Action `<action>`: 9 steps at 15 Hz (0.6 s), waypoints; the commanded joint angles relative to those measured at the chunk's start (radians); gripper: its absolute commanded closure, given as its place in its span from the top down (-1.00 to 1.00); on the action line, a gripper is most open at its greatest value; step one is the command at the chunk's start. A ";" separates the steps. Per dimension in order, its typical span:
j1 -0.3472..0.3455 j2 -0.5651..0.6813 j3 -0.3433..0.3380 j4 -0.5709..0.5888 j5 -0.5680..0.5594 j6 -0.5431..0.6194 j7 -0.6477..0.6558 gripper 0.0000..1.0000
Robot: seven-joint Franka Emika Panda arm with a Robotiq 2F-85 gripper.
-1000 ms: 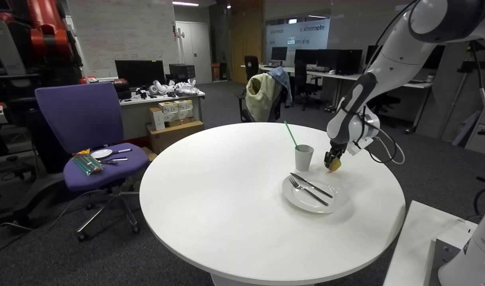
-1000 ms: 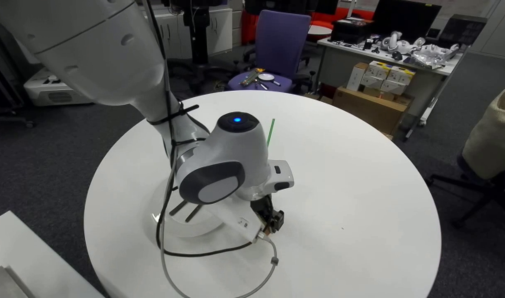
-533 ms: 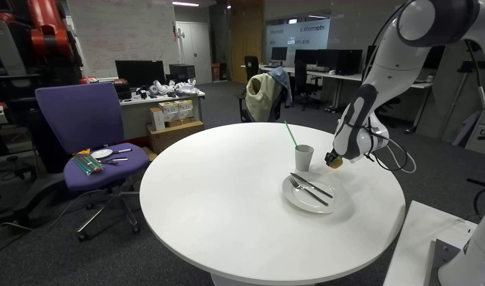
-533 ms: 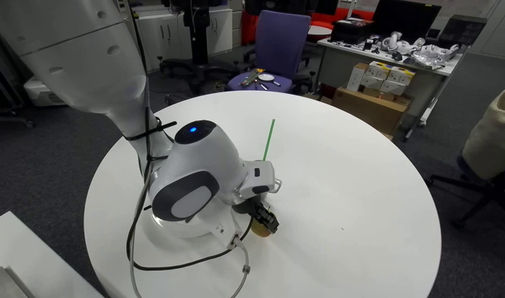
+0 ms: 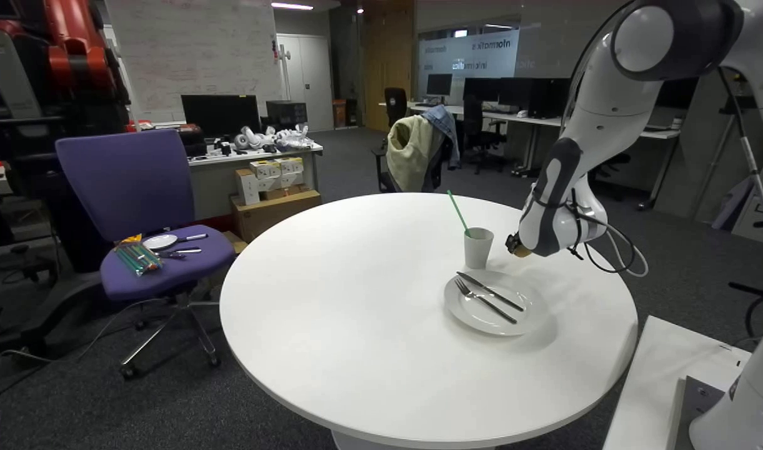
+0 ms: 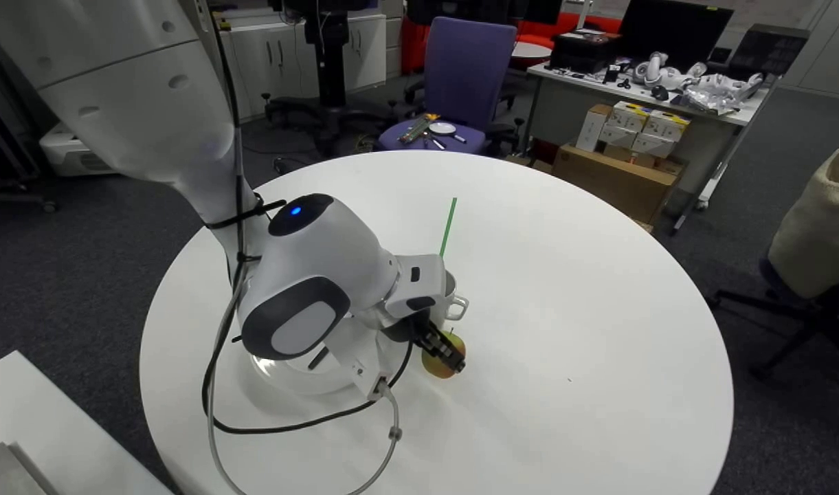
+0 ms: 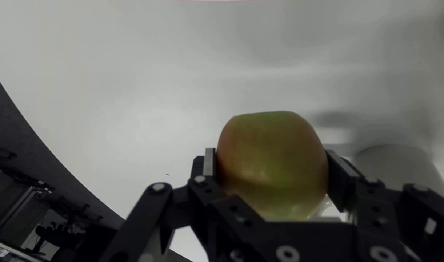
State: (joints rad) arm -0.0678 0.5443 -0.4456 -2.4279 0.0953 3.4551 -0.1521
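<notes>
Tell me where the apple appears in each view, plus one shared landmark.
In an exterior view: the apple, a small patch right of centre, mostly hidden.
In an exterior view: the apple, lower half, just right of centre, partly covered.
In the wrist view: the apple, right of and below centre, held in the gripper.
Landmark: the white table, in all three views.

Purple chair (image 5: 128, 187); dark carpet (image 5: 250, 419); monitors (image 5: 481, 89) on white desk (image 5: 542, 120); scribbled whiteboard (image 5: 194, 56); ceiling light (image 5: 292, 6) lit.

Round table (image 5: 344, 312), one each: apple (image 7: 272, 163), mug (image 5: 478, 251), straw (image 5: 457, 212), plate (image 5: 472, 317), knife (image 5: 490, 291), fork (image 5: 490, 306)
</notes>
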 commanded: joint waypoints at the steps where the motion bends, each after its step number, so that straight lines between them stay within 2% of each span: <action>1: 0.101 0.010 -0.075 0.030 0.083 -0.001 0.004 -0.03; 5: 0.182 0.114 -0.112 0.098 0.190 -0.002 0.040 -0.03; 7: 0.184 0.142 -0.095 0.093 0.208 0.009 0.034 -0.03; 9: 0.171 0.151 -0.083 0.090 0.177 -0.006 0.052 -0.03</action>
State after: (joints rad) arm 0.0992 0.6760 -0.5250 -2.3470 0.2742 3.4514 -0.1210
